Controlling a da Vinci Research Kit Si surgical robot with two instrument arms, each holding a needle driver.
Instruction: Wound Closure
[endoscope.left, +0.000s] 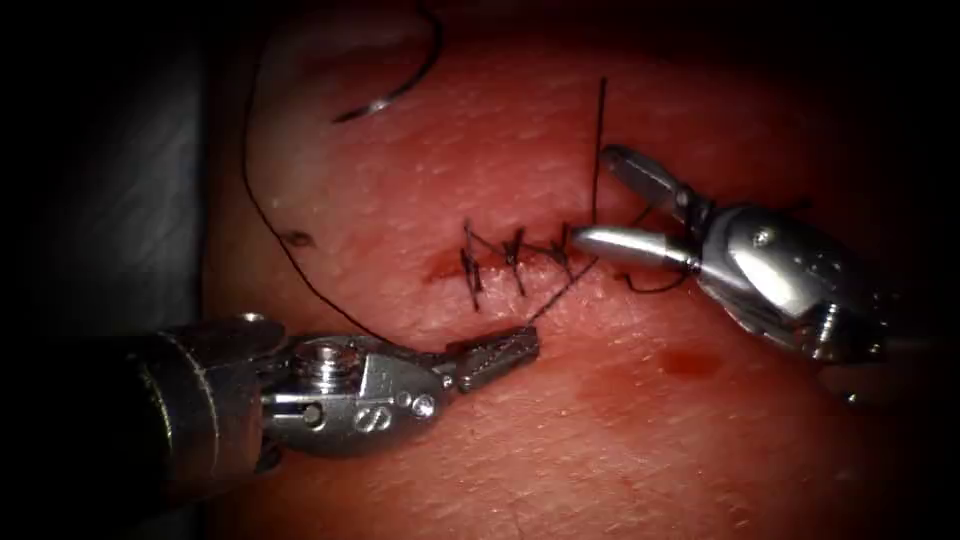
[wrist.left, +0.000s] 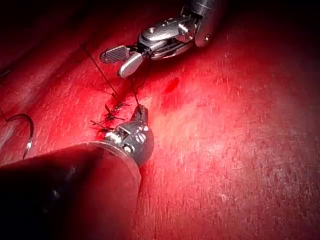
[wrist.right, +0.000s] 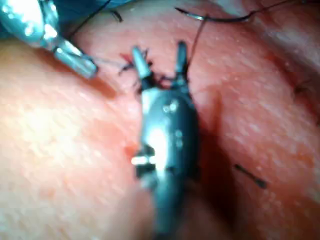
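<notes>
Steel needle (endoscope.left: 400, 80) lay loose on the tissue (endoscope.left: 620, 440), well away from the cut (endoscope.left: 510, 262) on its far left side, held by neither tool and not driven into the flesh. Its thread (endoscope.left: 270, 215) trailed down from it in a long arc toward my left tool (endoscope.left: 497, 356).

My left tool had its jaws closed on the thread just below the stitched cut, a taut strand running up from them to the right end of the stitch line. My right tool (endoscope.left: 610, 205) stood with its jaws spread wide at that right end, gripping nothing, with an upright strand of thread just beside them.

I judged the thread to be fine, limp and easily frayed, so it wanted a flat, gentle grip well clear of the stitches. The needle looked stiff, light and slick, apt to swivel in the jaws; I would have taken it on the body of the curve, away from the point. The tissue seemed soft and yielding, likely to tear at the stitches (endoscope.left: 515, 258) if pulled hard.

Around the work sat a small patch of red fluid (endoscope.left: 690, 362) on the tissue to the lower right of the cut. The loose arc of thread lay between my left tool and the needle, and I thought it could snag.
</notes>
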